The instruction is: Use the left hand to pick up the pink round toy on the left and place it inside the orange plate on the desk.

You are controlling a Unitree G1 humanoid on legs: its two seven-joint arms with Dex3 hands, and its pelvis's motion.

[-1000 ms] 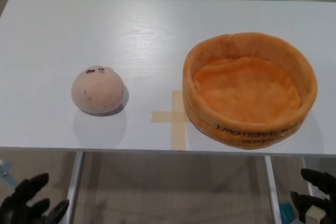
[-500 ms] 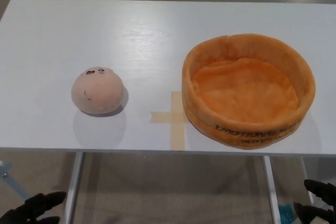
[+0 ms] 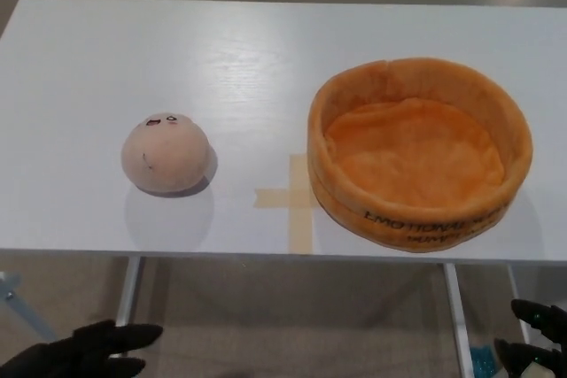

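White desk (image 3: 266, 50), tape cross (image 3: 297, 198); left hand (image 3: 84, 356) empty, fingers spread; right unclear.

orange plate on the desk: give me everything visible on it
The orange plate is really a soft, plush-looking round basket: a thick padded wall around a crumpled fabric floor, with a seam notch at the far rim. Black lettering runs along the near outer wall, only partly legible. It is empty and sits upright on the white desk, right of centre, near the front edge. Its left side lies against or slightly over the tan tape cross. Nothing else touches it.
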